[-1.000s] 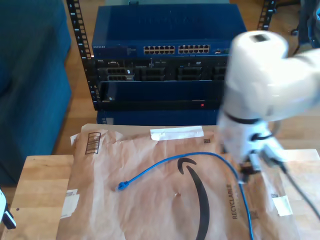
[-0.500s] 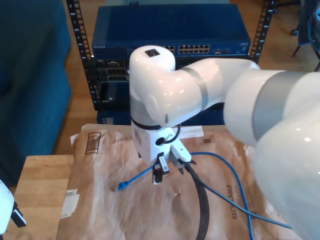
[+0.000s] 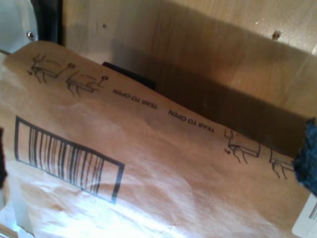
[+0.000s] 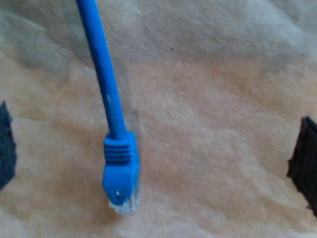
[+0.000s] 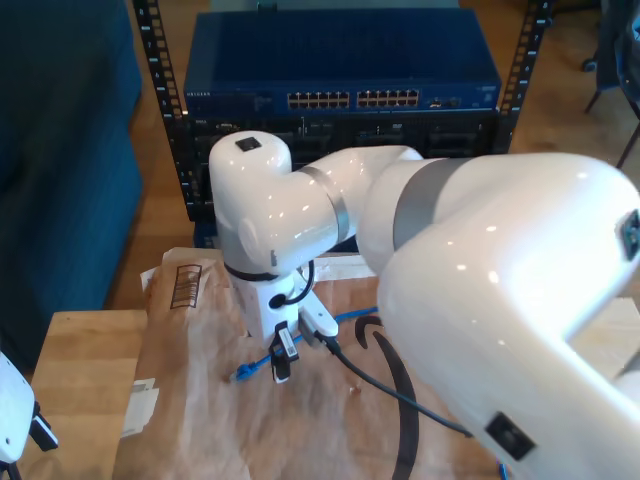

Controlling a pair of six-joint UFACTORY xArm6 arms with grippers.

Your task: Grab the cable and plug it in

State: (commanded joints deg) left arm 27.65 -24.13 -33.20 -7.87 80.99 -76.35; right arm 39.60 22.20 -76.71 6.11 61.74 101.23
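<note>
- Second end effector point(image 4: 158, 153) hangs over the cable's plug end; its two dark fingertips point(image 4: 303, 158) sit wide apart, one at each side of the second wrist view, nothing held between them.
- In the exterior view the same end effector point(image 5: 281, 360) points down from the big white arm point(image 5: 420, 240), just beside the plug.
- One blue cable point(image 4: 106, 89) in sight. Its booted plug point(image 4: 120, 171) lies flat on the brown paper mailer point(image 4: 213, 114), clear tip pointing away from the cord.
- Exterior view: plug point(image 5: 243, 372) rests left of the mailer's middle, as that view shows it; the cord point(image 5: 352, 318) runs off toward the exterior view's right, passing behind the arm.
- One mailer point(image 5: 200, 420), printed with a barcode box point(image 5: 186, 287) and a black curved logo; it lies spread over the wooden surface point(image 5: 85, 400).
- First end effector: a dark fingertip point(image 3: 308, 163) shows at the edge of the first wrist view; how far open it is, I cannot tell. Below it, the mailer's barcode point(image 3: 67, 161) and "TEAR TO OPEN" print.
- Containers: one black rack point(image 5: 170, 120) beyond the surface. It holds one blue switch point(image 5: 340, 70) with two blocks of ports point(image 5: 352, 100), and darker units point(image 5: 400, 135) stacked below.
</note>
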